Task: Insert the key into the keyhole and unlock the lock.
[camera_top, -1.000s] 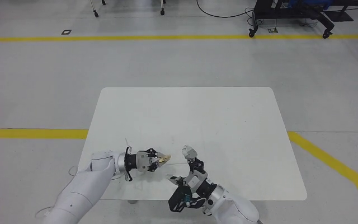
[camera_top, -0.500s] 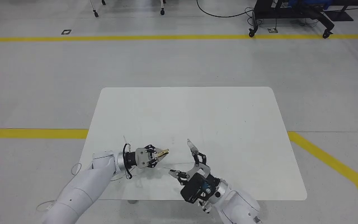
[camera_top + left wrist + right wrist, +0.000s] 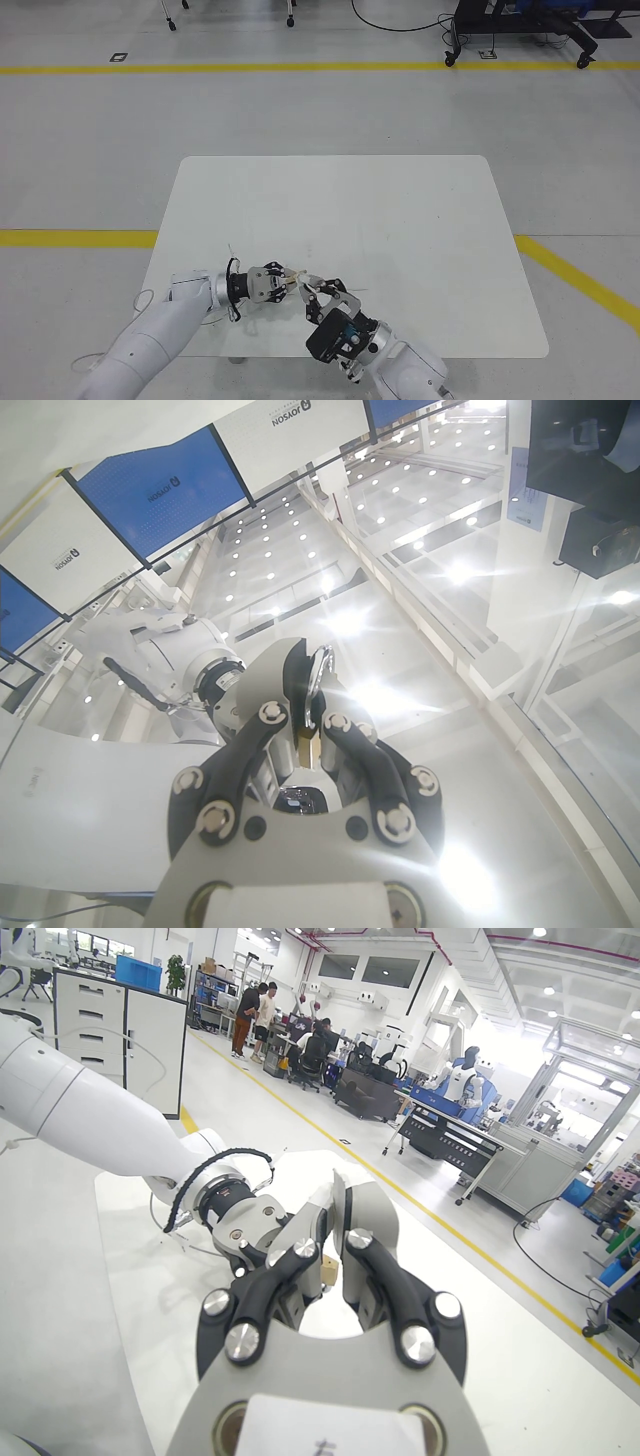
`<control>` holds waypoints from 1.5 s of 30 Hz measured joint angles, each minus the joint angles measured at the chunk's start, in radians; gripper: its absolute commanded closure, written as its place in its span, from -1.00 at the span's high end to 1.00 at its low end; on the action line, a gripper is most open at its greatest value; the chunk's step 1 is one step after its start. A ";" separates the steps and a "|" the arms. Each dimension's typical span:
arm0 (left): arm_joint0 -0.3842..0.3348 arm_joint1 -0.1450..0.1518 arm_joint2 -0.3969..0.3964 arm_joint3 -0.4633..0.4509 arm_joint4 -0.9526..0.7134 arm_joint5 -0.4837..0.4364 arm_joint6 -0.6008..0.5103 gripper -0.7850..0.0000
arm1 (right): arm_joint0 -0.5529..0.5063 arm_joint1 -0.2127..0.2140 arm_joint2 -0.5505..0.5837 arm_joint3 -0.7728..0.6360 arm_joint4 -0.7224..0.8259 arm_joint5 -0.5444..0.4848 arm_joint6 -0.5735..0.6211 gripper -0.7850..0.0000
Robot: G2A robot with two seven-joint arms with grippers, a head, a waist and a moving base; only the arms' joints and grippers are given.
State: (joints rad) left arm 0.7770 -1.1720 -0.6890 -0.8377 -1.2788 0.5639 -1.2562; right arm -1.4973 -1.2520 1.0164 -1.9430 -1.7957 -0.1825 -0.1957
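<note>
Right end effector (image 3: 312,289) closer over table (image 3: 420,200)

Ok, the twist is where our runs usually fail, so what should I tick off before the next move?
1. The lock is held by the left pincer: ok, its brass body sits clamped between the fingers.
2. The right pincer grips the key: ok, a thin silver piece is pinched in it.
3. The key is seated in the keyhole: cannot tell, the pincers hide the joint.
4. The two pincers line up: ok, they meet tip to tip in the top view.
5. The work is held over the table: ok, on the robot's side of it.
</note>
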 measured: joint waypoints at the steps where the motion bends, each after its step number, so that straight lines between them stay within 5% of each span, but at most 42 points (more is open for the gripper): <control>1: -0.001 -0.001 0.001 0.003 0.000 -0.002 -0.002 -1.00 | 0.000 -0.001 -0.006 0.000 -0.006 0.004 0.001 -1.00; 39: 0.034 0.009 -0.054 -0.058 0.043 -0.012 -0.012 -1.00 | 0.025 -0.019 -0.076 0.028 -0.057 0.062 0.055 -1.00; 45: 0.041 0.011 -0.067 -0.065 0.054 -0.010 -0.010 -1.00 | 0.011 -0.018 -0.077 0.011 -0.044 0.066 -0.019 -1.00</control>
State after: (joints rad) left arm 0.8179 -1.1606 -0.7564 -0.9025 -1.2249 0.5539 -1.2661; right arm -1.4858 -1.2698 0.9393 -1.9320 -1.8395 -0.1167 -0.2148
